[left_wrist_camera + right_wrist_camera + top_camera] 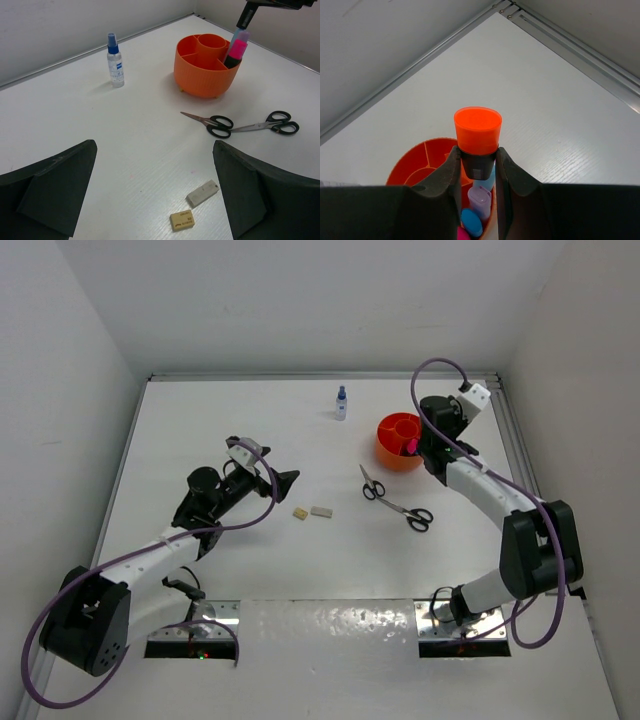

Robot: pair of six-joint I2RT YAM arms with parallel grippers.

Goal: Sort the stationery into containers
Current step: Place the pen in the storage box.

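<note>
L arm [150, 560] stretches fwd & rightward from near-left base, wrist high over table [150, 150]. L jaws are wide open w/ nothing between, facing beige eraser [182, 220] & grey eraser [202, 193], which lie just beside each other. Beyond them, 2 scissors [215, 125] lie flat. R arm [500, 500] reaches far from near-right base, wrist over tub [200, 75]. R jaws clamp orange-cap marker [477, 135] upright, cap up, above the compartment w/ pink marker [237, 50] & others. Bottle [115, 60] stands far, left of tub.

Orange tub [200, 75] ribbed matt plastic; scissors [210, 122] shiny metal blades, black plastic handles; table [140, 135] smooth white.
</note>
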